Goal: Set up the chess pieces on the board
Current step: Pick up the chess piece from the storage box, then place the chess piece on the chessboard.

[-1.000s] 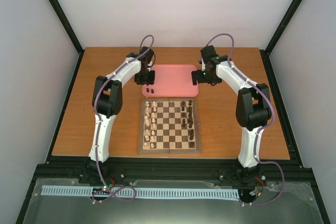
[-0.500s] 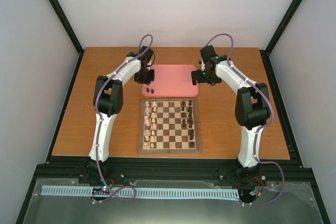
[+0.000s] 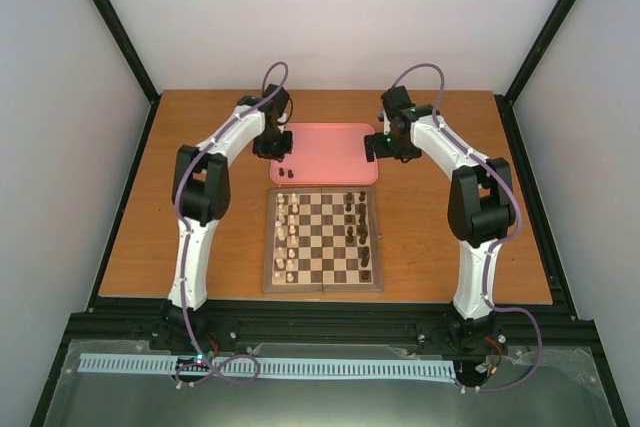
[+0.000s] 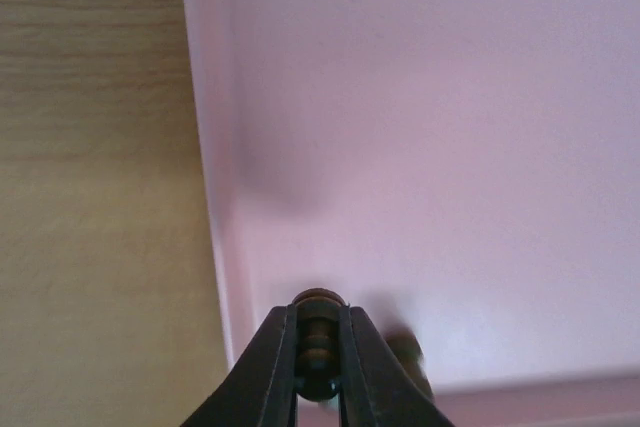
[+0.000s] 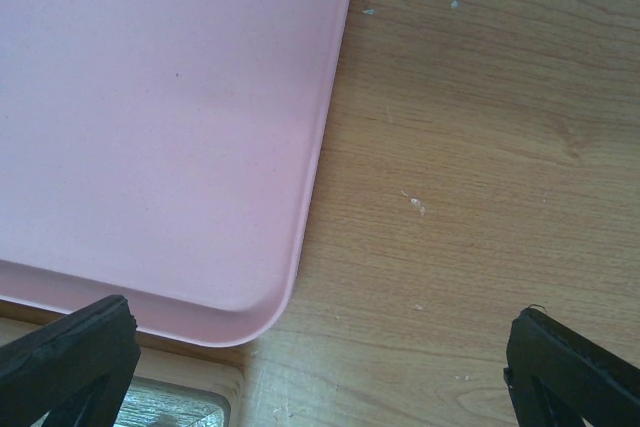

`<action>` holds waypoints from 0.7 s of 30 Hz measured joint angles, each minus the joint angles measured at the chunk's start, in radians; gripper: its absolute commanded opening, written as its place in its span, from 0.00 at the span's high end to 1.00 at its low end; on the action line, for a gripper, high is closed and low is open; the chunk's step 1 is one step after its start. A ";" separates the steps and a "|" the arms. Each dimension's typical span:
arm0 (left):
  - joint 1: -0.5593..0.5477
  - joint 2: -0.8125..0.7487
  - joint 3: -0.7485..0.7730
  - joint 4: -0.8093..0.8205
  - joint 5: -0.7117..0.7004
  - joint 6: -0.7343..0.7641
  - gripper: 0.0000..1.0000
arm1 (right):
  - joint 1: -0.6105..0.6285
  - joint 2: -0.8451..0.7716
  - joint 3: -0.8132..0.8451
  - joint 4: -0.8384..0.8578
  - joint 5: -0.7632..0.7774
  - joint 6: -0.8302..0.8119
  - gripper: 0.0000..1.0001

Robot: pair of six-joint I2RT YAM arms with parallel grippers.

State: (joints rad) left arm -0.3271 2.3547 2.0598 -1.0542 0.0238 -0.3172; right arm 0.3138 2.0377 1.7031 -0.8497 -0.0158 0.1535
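My left gripper point(image 4: 320, 367) is shut on a small dark chess piece point(image 4: 319, 315), held over the left part of the pink tray point(image 4: 450, 147). A second dark piece point(image 4: 405, 355) shows blurred just right of the fingers. In the top view the left gripper point(image 3: 274, 148) hangs over the tray's left side, with two dark pieces point(image 3: 285, 174) on the tray near its front left corner. The board point(image 3: 322, 288) lies in front of the tray, with several dark pieces point(image 3: 360, 229) along its right columns. My right gripper point(image 5: 320, 377) is open and empty over the tray's front right corner.
Cream-white pieces point(image 3: 287, 232) stand along the board's left columns. The pink tray point(image 3: 330, 152) lies just beyond the board's far edge. In the right wrist view the tray corner point(image 5: 260, 317), bare wood table point(image 5: 470, 177) and a board corner point(image 5: 170, 402) show.
My left wrist has shifted slightly back and to the left over the tray. The right arm has not moved.
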 measured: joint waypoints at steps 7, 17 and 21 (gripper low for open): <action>-0.087 -0.336 -0.174 -0.018 0.055 0.019 0.99 | 0.000 0.000 0.000 0.000 0.000 0.000 0.00; -0.346 -0.623 -0.520 0.000 0.246 0.079 0.99 | 0.029 0.000 -0.095 0.016 0.004 0.000 0.00; -0.391 -0.634 -0.620 0.012 0.256 0.081 0.99 | 0.042 0.000 -0.130 0.018 0.005 -0.003 0.00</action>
State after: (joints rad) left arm -0.7185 1.7210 1.4395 -1.0420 0.2802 -0.2363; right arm 0.3553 2.0373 1.5734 -0.8318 -0.0113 0.1505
